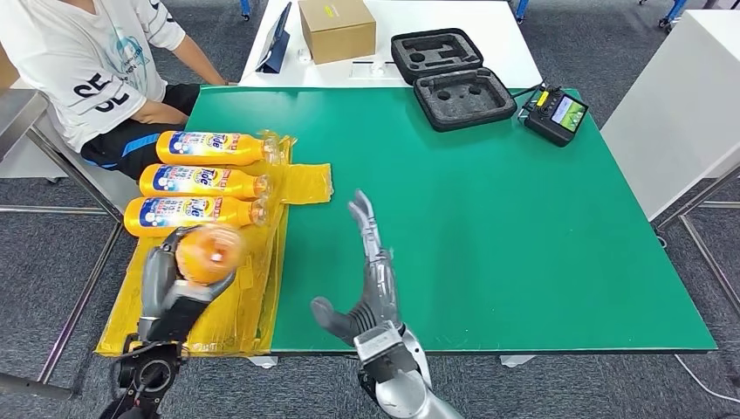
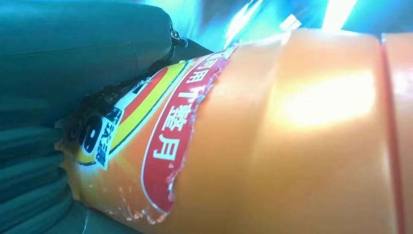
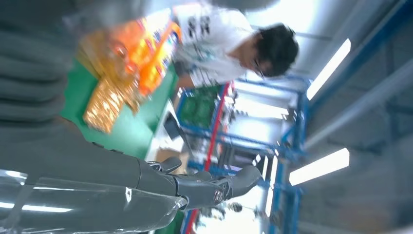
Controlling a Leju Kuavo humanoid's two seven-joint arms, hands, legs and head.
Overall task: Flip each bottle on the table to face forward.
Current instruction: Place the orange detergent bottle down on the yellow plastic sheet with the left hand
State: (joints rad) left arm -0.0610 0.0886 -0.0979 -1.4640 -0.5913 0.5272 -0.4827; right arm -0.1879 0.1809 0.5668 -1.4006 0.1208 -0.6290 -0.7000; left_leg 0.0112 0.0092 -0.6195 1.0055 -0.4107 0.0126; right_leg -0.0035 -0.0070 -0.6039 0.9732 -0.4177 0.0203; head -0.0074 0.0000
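Three orange bottles lie side by side on yellow plastic wrap at the green table's left: the far one, the middle one and the near one, all with blue labels up. My left hand grips a fourth orange bottle lifted above the wrap, its round end toward the head camera. The left wrist view shows this bottle close up with a red and yellow label. My right hand hovers over the green mat, fingers stretched and apart, holding nothing; its fingers are straight.
A person in a white shirt sits at the table's far left corner. A cardboard box, an open black foam case and a black handheld controller sit at the back. White furniture stands to the right.
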